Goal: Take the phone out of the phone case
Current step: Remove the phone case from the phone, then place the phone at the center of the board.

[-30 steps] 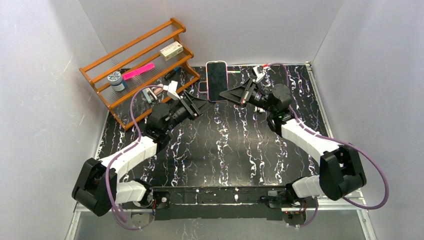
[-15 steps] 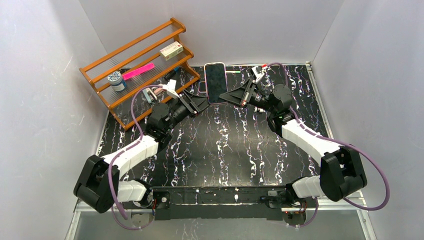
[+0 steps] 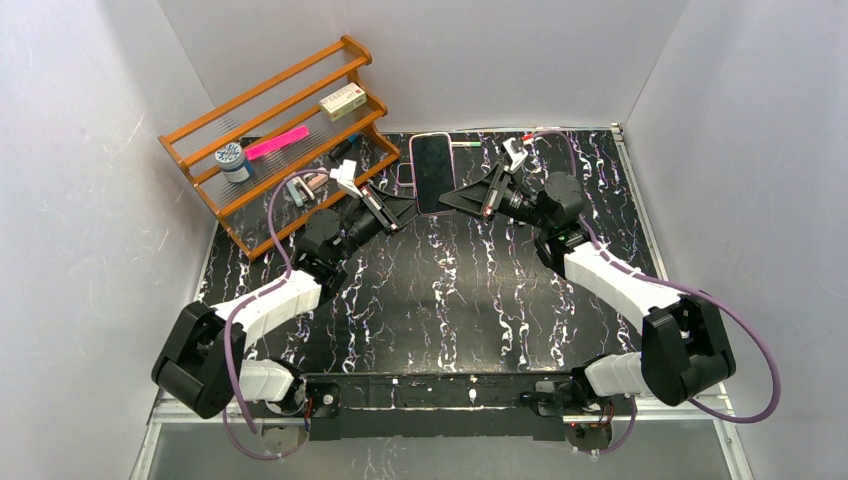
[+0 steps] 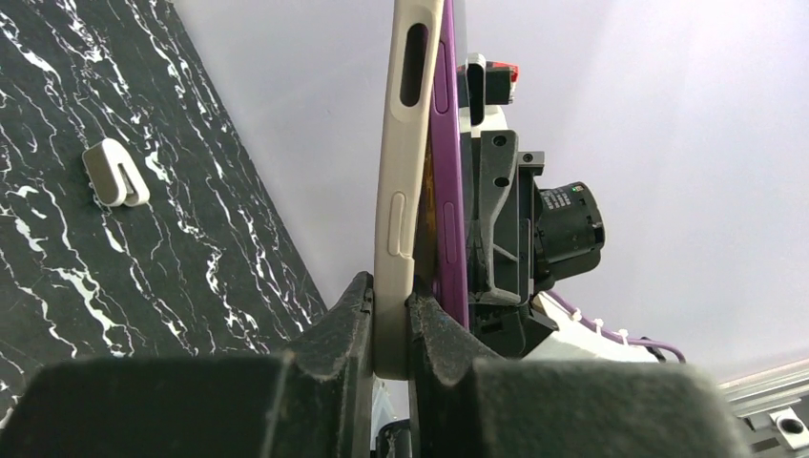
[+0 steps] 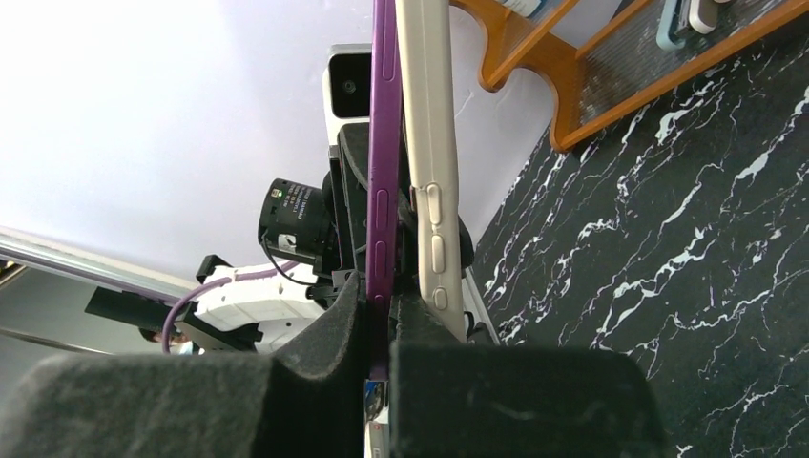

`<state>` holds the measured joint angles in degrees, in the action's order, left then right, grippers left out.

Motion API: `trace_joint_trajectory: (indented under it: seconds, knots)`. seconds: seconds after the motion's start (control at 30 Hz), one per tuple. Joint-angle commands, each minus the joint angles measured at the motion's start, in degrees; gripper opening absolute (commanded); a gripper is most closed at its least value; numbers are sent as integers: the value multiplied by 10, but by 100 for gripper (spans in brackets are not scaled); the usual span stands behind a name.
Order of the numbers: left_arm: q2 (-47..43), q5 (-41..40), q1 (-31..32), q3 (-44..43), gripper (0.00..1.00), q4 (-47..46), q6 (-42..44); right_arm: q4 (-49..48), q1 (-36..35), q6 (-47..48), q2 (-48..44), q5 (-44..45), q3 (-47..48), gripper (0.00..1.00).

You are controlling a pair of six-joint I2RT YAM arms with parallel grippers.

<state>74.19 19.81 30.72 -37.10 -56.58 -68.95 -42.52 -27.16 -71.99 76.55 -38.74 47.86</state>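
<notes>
The phone [image 3: 432, 172] stands upright above the back of the table, dark screen toward the top camera, held between both grippers. My left gripper [image 3: 405, 205] is shut on the cream phone case [image 4: 401, 191] at its lower left edge; its fingertips [image 4: 358, 305] pinch the case wall. My right gripper [image 3: 452, 198] is shut on the purple phone [image 5: 382, 191] at its lower right edge. In the right wrist view the cream case [image 5: 429, 143] lies just right of the purple phone edge, with a narrow gap between them low down.
A wooden rack [image 3: 280, 140] stands at the back left, holding a pink item [image 3: 277, 143], a small box [image 3: 342, 101] and a jar [image 3: 233, 160]. A white clip [image 4: 114, 174] lies on the black marbled table. A green pen [image 3: 466, 144] lies by the back wall.
My left gripper has moved in to the phone's left edge and shut on the cream case. The right gripper has kept its grip, and the phone has shifted slightly.
</notes>
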Motion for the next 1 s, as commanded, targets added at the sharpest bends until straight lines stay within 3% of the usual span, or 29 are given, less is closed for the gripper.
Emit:
trace_joint_trajectory:
  seconds: [0.0,0.37,0.53,0.7,0.97]
  knots:
    - [-9,-50,-2,20,0,-13,22,-24,-11,29,-34,-37,-7,1]
    - [-17,-142,-6,2,0,185,148,120,-7,130,-74,-45,-41,1]
    - [15,-143,-11,-29,0,290,198,172,14,168,-93,-30,-91,1]
    - [49,-88,-9,-21,0,316,213,253,55,244,-113,32,-127,1]
    - [115,-61,31,-12,0,307,189,265,79,301,-68,71,-168,1]
